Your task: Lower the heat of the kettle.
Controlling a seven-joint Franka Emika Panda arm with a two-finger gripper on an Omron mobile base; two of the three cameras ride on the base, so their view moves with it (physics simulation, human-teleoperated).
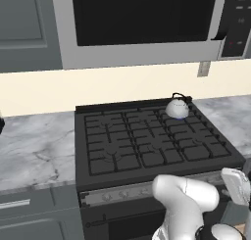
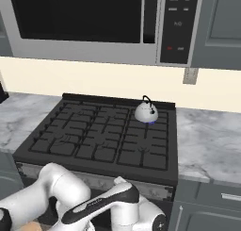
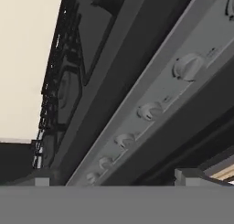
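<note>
Kettle [image 1: 177, 108] sits on the stove's [image 1: 147, 141] back right burner, so you could grab the wrong one among the knobs [image 3: 187, 66] on the front panel. Your end effector [image 3: 119, 176] sits close below them, fingers apart, holding nothing.

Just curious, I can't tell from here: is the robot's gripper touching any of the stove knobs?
Apart. In the hand view the gripper has open space before the knob row.

One kettle [image 1: 177, 108], one stove [image 1: 147, 141], one microwave [image 1: 142, 23], one wall outlet [image 1: 204, 68], and at least six knobs [image 3: 187, 66] along the stove's front panel.
</note>
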